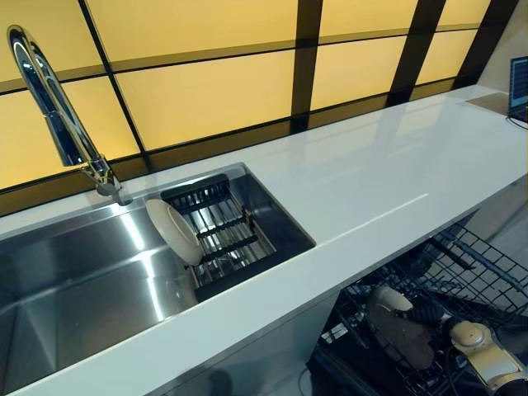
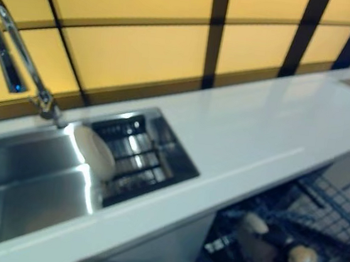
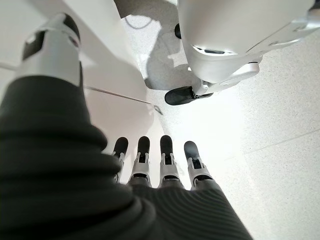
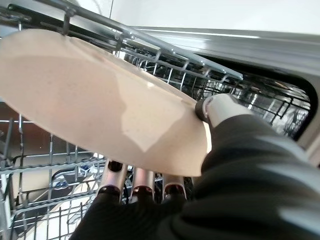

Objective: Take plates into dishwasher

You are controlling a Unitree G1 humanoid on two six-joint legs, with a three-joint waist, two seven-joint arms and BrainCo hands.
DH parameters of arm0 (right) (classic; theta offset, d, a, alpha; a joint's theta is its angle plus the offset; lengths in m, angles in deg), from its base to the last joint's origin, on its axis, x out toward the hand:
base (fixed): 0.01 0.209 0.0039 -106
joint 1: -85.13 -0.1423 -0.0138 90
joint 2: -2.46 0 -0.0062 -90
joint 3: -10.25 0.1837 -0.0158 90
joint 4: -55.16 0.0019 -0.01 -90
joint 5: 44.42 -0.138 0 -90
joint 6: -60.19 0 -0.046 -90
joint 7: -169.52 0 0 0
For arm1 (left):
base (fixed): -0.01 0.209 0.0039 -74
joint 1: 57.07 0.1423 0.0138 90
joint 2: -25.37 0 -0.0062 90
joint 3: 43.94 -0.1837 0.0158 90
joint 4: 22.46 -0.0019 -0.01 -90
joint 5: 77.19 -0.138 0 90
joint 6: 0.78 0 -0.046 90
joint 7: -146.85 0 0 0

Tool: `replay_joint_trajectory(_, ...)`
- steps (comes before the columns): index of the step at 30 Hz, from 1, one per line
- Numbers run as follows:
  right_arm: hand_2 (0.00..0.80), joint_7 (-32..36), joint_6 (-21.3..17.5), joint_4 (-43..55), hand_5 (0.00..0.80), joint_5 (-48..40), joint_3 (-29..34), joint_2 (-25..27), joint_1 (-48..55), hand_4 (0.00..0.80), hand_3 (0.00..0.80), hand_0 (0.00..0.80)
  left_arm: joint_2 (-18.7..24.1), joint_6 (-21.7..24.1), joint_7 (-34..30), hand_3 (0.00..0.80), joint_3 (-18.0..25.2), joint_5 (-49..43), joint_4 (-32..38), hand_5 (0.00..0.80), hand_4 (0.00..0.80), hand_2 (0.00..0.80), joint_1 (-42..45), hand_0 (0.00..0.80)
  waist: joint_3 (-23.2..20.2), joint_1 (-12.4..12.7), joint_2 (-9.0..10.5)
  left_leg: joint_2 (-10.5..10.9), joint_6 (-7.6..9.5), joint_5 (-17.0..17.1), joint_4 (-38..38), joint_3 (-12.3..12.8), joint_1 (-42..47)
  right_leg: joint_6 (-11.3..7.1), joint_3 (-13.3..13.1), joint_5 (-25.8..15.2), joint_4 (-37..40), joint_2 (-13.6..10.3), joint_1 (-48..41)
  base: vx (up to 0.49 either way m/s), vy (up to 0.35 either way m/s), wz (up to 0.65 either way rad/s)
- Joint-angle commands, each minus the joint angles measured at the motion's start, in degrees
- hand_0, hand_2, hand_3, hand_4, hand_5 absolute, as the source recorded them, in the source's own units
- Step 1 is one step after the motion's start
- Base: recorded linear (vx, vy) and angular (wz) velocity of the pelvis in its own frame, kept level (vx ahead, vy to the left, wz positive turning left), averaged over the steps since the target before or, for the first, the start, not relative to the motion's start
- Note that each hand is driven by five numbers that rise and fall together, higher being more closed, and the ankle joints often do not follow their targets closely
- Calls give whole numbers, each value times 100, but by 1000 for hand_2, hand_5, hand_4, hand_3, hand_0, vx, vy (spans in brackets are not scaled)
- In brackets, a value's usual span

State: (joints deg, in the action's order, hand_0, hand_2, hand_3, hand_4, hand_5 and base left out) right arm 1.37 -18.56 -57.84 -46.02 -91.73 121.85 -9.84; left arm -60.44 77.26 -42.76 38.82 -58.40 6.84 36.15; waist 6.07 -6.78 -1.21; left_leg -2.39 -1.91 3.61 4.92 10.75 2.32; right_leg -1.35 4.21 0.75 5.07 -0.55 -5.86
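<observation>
A beige plate (image 4: 100, 95) is held in my right hand (image 4: 220, 150), thumb on its upper face and fingers (image 4: 142, 190) curled beneath. The hand holds it over the pulled-out wire dishwasher rack (image 1: 483, 264), below the counter at the lower right. In the left eye view the plate (image 1: 402, 334) shows tilted under the hand (image 1: 425, 312). A white plate (image 1: 173, 231) stands on edge in a black drying rack (image 1: 231, 239) inside the steel sink (image 1: 74, 280). My left hand (image 3: 155, 165) hangs low beside the cabinet over the floor, fingers straight and empty.
A white countertop (image 1: 371, 165) runs from the sink to the far right. A chrome faucet (image 1: 58, 115) rises at the back left. A dark screen (image 1: 518, 82) stands at the counter's far right end. Yellow wall panels lie behind.
</observation>
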Motion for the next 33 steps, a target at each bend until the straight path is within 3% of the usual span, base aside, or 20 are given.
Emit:
replay_joint_trajectory(1, 800, -39, -283, -182, 800, 91, -262, -253, -464, 800, 800, 800, 107, 83, 102, 0, -10, -142, -115, 0, 0, 0, -318, 0, -180, 239, 184, -133, -282, -417, 8, -16, 363, -838, 179, -537, -7, -514, 374, -10, -15, 5)
replay_joint_trajectory(4, 800, -66, -271, -310, 800, 133, -308, -316, -474, 800, 800, 800, 101, 127, 150, 0, -18, -87, -75, 0, 0, 0, -327, 0, -171, 261, 174, -123, -282, -414, 8, -37, 357, -837, 193, -535, -7, -523, 370, -14, -29, 3)
replay_joint_trajectory(6, 800, -169, -433, -628, 800, 104, -414, -510, -479, 800, 800, 800, -120, 477, 370, 0, -18, -322, -502, 0, 0, 0, -369, 0, -154, 287, 260, -136, -278, -441, 8, -30, 340, -819, 226, -523, -7, -527, 380, -31, -77, 3)
replay_joint_trajectory(10, 800, -168, -179, -721, 800, 111, -468, -584, -607, 800, 800, 800, -90, 304, 382, 0, -128, -247, -280, 0, 0, 0, -368, 0, -116, 321, 220, -119, -288, -412, 8, -82, 354, -826, 246, -533, -7, -535, 356, 3, 2, 4)
replay_joint_trajectory(14, 800, -286, -293, -858, 800, 256, -486, -711, -546, 800, 800, 800, -151, 444, 355, 0, -106, -166, -392, 0, 0, 0, -397, 0, -142, 302, 215, -115, -277, -423, 8, -74, 357, -817, 208, -536, -7, -529, 361, 16, 2, 8)
replay_joint_trajectory(15, 533, -365, -255, -846, 533, 250, -477, -720, -543, 533, 533, 533, -163, 409, 385, 0, -117, -157, -365, 0, 0, 0, -404, 0, -140, 302, 214, -115, -277, -424, 8, -79, 362, -819, 203, -532, -7, -526, 355, 0, 0, 0)
replay_joint_trajectory(16, 0, -459, -231, -829, 0, 220, -466, -716, -549, 0, 0, 0, -165, 380, 402, 0, -129, -141, -336, 0, 0, 0, -404, 0, -138, 302, 213, -116, -280, -424, 8, -81, 366, -820, 203, -529, -7, -525, 350, 0, 0, 0)
replay_joint_trajectory(17, 0, -395, -167, -792, 0, 158, -442, -701, -566, 0, 0, 0, -163, 205, 570, 0, -128, -201, -325, 0, 0, 0, -396, 0, -137, 297, 217, -122, -284, -425, 8, -80, 372, -818, 203, -529, -7, -525, 346, 0, 0, 0)
replay_joint_trajectory(26, 0, -305, 144, -428, 0, -22, -85, -445, -616, 0, 0, 0, -140, 182, 539, 0, -34, -175, -302, 0, 0, 0, -364, 0, -136, 232, 276, -122, -279, -445, 8, -70, 420, -821, 118, -544, -7, -502, 328, 0, 0, 0)
replay_joint_trajectory(33, 0, 7, 435, -20, 0, -118, 440, 153, -585, 0, 0, 0, -18, 24, 459, 0, 109, -140, -226, 0, 0, 0, -356, 0, -154, 140, 355, -153, -275, -448, 8, -10, 465, -810, 55, -553, -7, -463, 297, 0, 0, 0)
